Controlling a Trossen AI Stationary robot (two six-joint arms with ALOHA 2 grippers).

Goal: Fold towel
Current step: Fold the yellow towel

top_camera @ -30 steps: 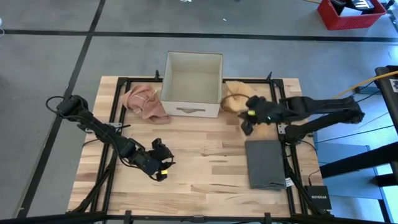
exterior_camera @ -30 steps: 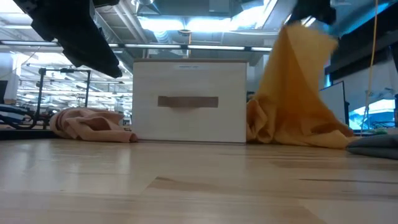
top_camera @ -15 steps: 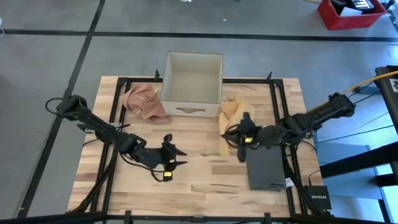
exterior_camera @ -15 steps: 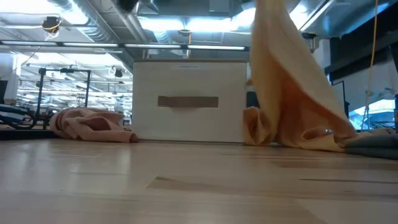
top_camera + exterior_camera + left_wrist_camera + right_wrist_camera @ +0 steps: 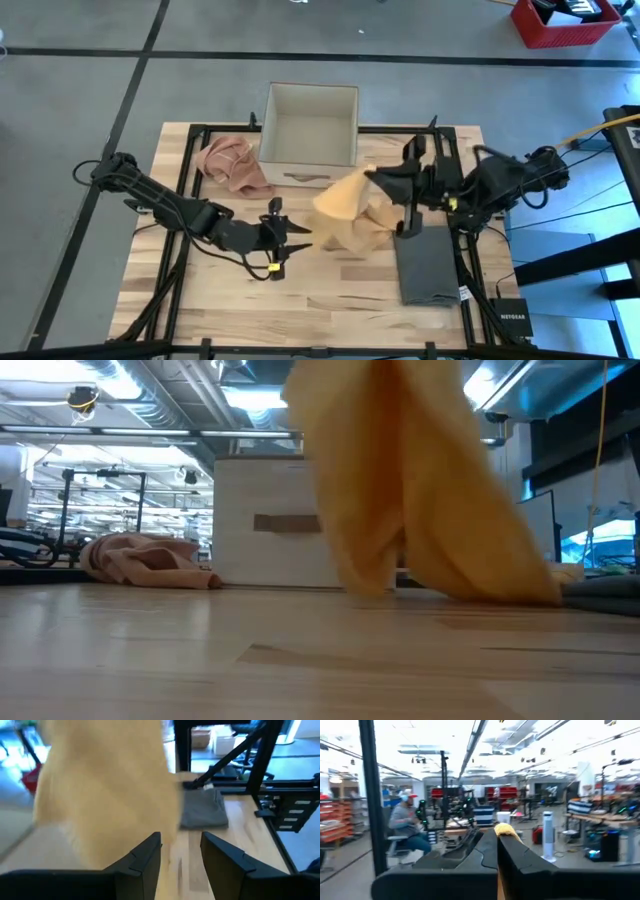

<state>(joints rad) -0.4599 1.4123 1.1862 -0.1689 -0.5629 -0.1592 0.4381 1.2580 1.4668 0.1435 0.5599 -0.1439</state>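
A yellow towel [image 5: 345, 210] hangs over the middle of the table from my right gripper [image 5: 373, 177], which is shut on its top. In the low view the yellow towel [image 5: 400, 480] drapes down and its lower folds [image 5: 500, 588] reach the tabletop. My left gripper [image 5: 296, 240] stands open just left of the towel, which fills the space ahead of its fingers [image 5: 145, 860] in the left wrist view; nothing lies between them. A grey folded towel [image 5: 425, 262] lies flat at the near right. My right gripper pinches the yellow towel's upper end between its two fingers; only a small yellow tuft [image 5: 504, 830] shows at the fingertips. The fingers come about level from the table's right, pointing left. The towel hangs slack below them, its lower folds on the table.
An open white box [image 5: 310, 135] stands at the far middle, with a crumpled pink towel [image 5: 232, 165] lying to its left. Black frame rails [image 5: 180, 190] run along the table's sides. Bare wood lies along the near edge.
My right gripper has risen and tipped up from pointing down to about level, drawing the yellow towel off the heap beside the box toward the table's middle; most of it now hangs in the air. My left gripper has risen and gone right, toward the towel.
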